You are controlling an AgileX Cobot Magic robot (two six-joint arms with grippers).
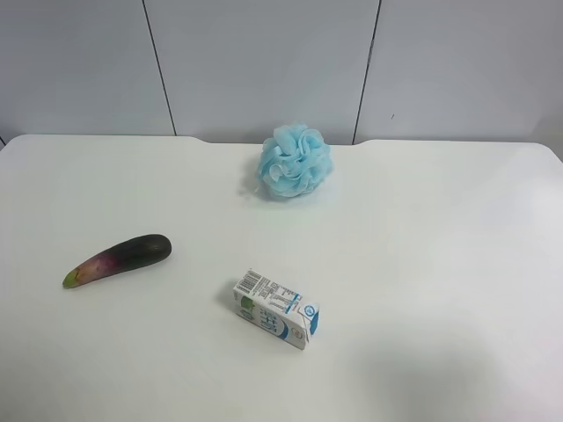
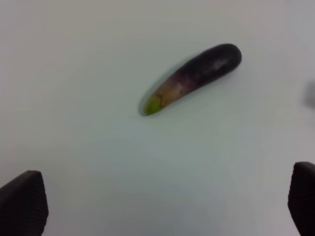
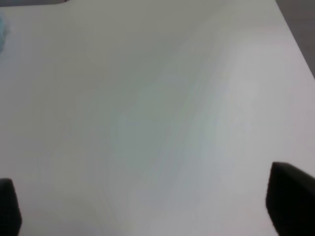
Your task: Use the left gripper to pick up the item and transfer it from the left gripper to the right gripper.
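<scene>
The item, a slim eggplant [image 1: 120,258], lies on the white table [image 1: 422,264] at the exterior high view's left, dark end toward the middle, greenish tip toward the edge. It also shows in the left wrist view [image 2: 194,76], lying free some way ahead of my left gripper [image 2: 162,206]. That gripper is open and empty, its two black fingertips [image 2: 22,204] wide apart at the frame corners. My right gripper [image 3: 147,206] is open and empty over bare table, its fingertips [image 3: 290,196] wide apart. Neither arm shows in the exterior high view.
A white-and-blue milk carton [image 1: 277,309] lies on its side near the front middle. A fluffy light-blue bath pouf [image 1: 296,160] sits at the back middle, its edge just showing in the right wrist view [image 3: 2,29]. A grey panelled wall [image 1: 264,61] stands behind.
</scene>
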